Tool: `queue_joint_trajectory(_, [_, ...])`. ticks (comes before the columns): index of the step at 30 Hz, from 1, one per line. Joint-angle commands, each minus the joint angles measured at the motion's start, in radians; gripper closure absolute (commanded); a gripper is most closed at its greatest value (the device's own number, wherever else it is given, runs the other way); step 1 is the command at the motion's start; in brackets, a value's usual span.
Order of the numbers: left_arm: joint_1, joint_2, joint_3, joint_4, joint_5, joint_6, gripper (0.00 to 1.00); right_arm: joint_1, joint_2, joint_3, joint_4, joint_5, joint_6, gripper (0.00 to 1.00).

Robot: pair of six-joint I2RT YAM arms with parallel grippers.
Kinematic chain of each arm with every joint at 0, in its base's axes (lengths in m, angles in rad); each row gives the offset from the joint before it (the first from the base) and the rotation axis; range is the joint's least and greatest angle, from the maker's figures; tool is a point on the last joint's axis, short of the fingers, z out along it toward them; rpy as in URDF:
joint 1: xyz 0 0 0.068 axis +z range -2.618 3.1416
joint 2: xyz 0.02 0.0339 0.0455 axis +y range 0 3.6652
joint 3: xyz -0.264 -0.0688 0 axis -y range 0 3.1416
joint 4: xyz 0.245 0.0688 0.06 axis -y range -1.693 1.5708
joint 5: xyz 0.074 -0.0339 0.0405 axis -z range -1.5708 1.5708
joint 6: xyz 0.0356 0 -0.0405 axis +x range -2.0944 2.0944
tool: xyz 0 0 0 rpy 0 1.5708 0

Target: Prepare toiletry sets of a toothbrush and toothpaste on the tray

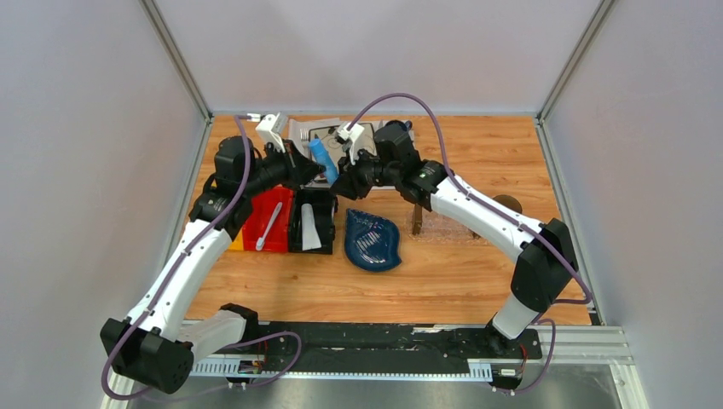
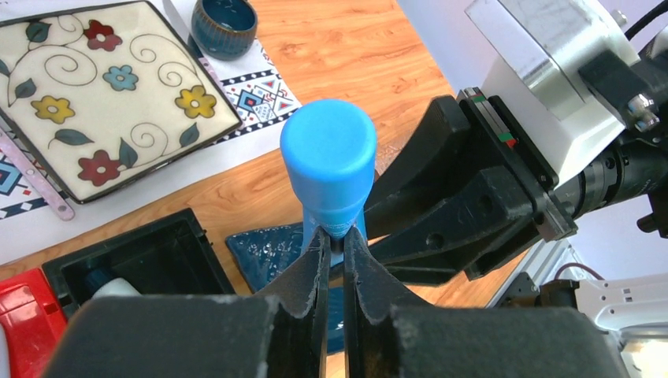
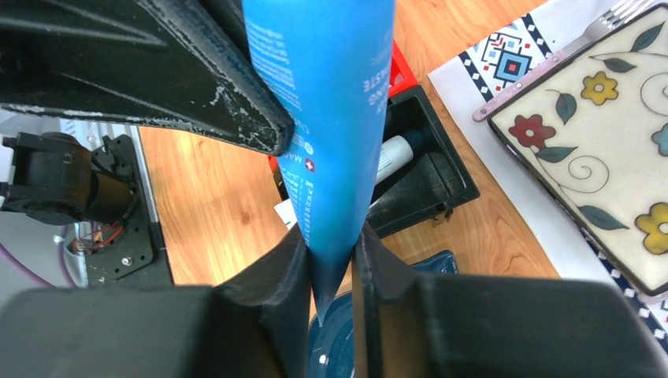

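The light blue toothpaste (image 1: 322,160) tube hangs in the air above the black bin, held in my left gripper. My left gripper (image 2: 337,236) is shut on it just under its round blue cap (image 2: 329,150). My right gripper (image 3: 331,246) is closing on the same tube (image 3: 319,102) near its flat tapered end. From above, the left gripper (image 1: 305,169) and right gripper (image 1: 339,183) meet at the tube. The toothbrush (image 1: 268,226) lies in the red bin (image 1: 281,204). A white-grey toothpaste (image 1: 311,232) lies in the black bin (image 1: 298,223). The clear tray (image 1: 460,228) sits to the right, under my right arm.
A dark blue leaf-shaped dish (image 1: 373,240) lies just right of the bins. Behind the grippers, a floral square plate (image 2: 102,94) rests on a patterned placemat, with a metal fork (image 3: 551,63) beside it and a small dark bowl (image 2: 224,24) further back.
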Motion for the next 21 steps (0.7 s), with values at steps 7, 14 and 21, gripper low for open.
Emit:
queue_joint_trajectory(7, [0.016,-0.047,-0.015,0.068,0.07,-0.003,1.0,0.004,0.014,0.085,-0.078,0.049,-0.076,1.0])
queue_joint_trajectory(14, [0.017,-0.067,0.031,-0.029,0.095,0.172,0.6,0.004,-0.011,0.135,-0.232,0.061,-0.151,1.0])
queue_joint_trajectory(21, [0.016,-0.085,0.105,-0.192,0.147,0.401,0.5,0.004,-0.024,0.189,-0.394,0.063,-0.234,1.0])
